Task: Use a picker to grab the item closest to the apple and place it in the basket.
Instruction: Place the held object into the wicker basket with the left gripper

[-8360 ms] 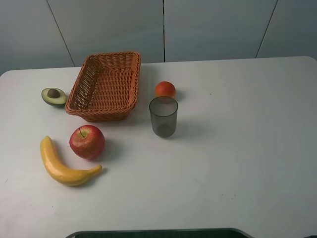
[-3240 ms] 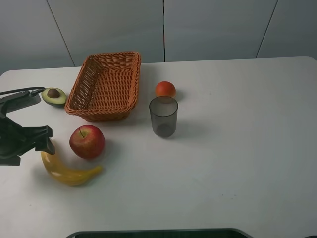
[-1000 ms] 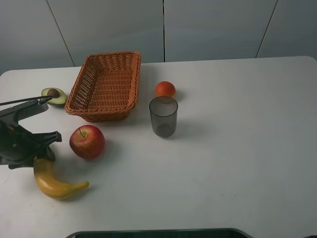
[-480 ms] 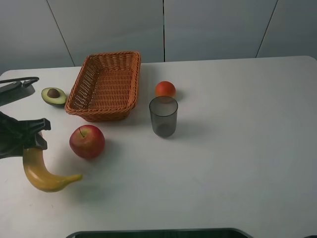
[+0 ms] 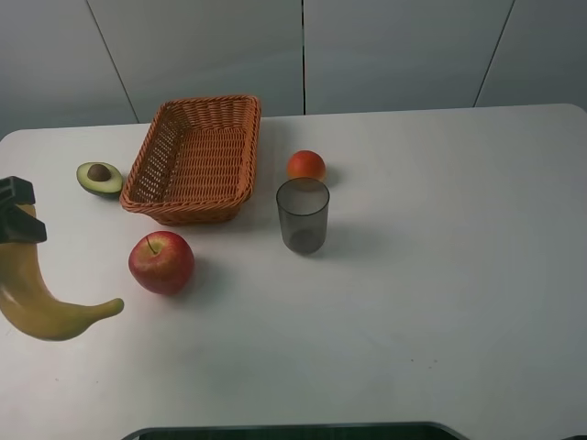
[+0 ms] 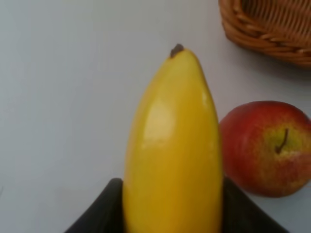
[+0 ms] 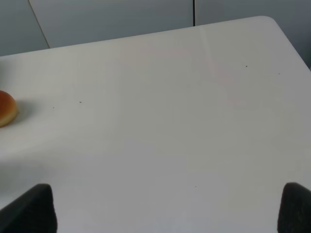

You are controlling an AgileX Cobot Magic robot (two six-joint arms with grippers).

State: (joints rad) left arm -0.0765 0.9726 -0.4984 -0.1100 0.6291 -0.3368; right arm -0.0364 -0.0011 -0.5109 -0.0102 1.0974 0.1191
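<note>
A yellow banana [image 5: 37, 307] hangs above the table at the far left, its tip pointing right. My left gripper [image 5: 16, 213] is shut on its upper end, mostly cut off by the frame edge. In the left wrist view the banana [image 6: 172, 145] fills the middle between the dark fingers [image 6: 104, 208], with the red apple [image 6: 265, 145] just beside it. The apple [image 5: 161, 262] rests on the table in front of the wicker basket [image 5: 234, 188]. My right gripper [image 7: 163, 208] is open over bare table, with nothing between its fingers.
A halved avocado [image 5: 99, 178] lies left of the basket. A grey translucent cup [image 5: 303, 215] stands right of the basket, with an orange [image 5: 306, 166] behind it. The orange [image 7: 6, 108] also shows at the right wrist view's edge.
The left gripper took hold of the banana beside the apple, then lifted it off the table and carried it left towards the frame edge. The apple has not moved.
</note>
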